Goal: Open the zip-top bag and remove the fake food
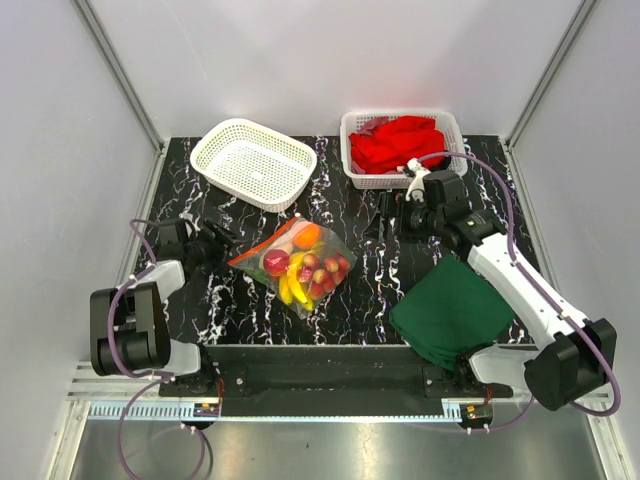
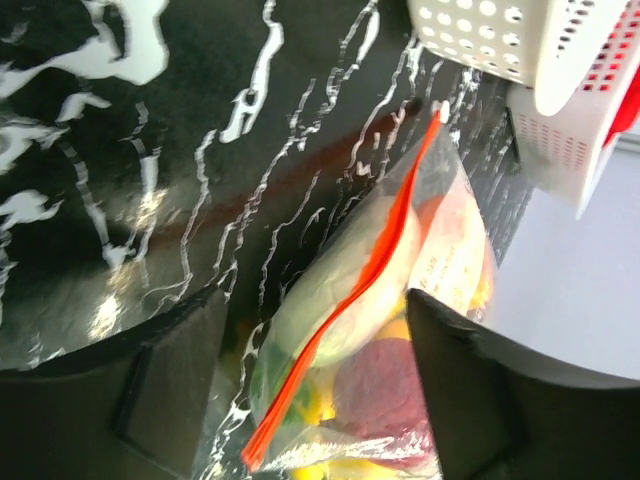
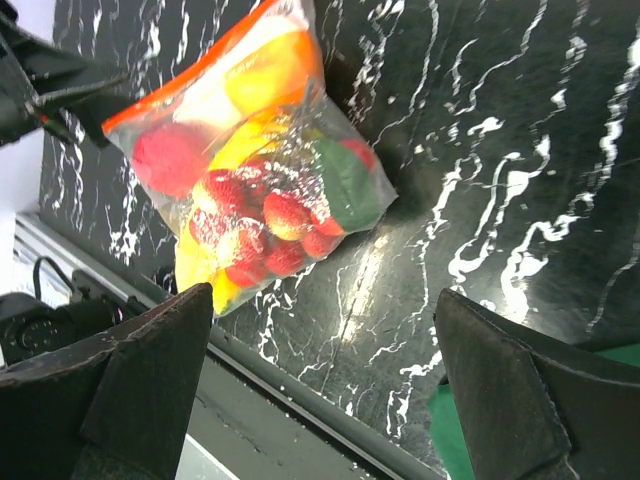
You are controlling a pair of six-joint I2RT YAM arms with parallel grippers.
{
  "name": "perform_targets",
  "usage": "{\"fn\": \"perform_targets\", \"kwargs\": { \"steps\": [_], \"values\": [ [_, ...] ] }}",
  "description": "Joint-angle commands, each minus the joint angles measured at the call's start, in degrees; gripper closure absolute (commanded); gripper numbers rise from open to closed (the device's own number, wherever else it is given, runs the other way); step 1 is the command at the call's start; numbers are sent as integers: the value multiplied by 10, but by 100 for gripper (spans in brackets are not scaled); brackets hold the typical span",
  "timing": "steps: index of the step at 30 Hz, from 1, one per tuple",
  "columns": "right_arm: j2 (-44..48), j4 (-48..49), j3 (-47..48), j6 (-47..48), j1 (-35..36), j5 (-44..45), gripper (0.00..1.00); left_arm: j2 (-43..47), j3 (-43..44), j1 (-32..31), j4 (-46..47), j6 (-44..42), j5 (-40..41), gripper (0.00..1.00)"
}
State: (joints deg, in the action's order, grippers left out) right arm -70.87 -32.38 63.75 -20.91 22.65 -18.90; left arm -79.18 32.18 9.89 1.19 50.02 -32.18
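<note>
Left wrist: wide-open tool [image 2: 315, 300], bag [image 2: 440, 235] between

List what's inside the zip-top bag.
Through the clear zip-top bag: yellow bananas, an orange, a red apple, reddish grapes, a green piece. Anything beneath that pile is hidden.

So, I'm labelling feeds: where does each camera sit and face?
Top external: above, behind the robot, looking down at the table; left arm, right arm show.
Left wrist: on left gripper, facing the zip-top bag; own fingers show.
Right wrist: on right gripper, facing the bag; fingers show.
All share the bag.
</note>
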Motion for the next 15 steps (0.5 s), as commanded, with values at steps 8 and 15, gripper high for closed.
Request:
{"fn": "perform_targets", "kwargs": {
  "steps": [8, 15],
  "values": [
    [-30, 42, 34, -20, 67, 26, 0, -7, -29, -40, 130, 40, -62, 66],
    [-50, 43, 56, -21, 87, 24, 0, 53, 45, -74, 34, -33, -41, 100]
  ]
}}
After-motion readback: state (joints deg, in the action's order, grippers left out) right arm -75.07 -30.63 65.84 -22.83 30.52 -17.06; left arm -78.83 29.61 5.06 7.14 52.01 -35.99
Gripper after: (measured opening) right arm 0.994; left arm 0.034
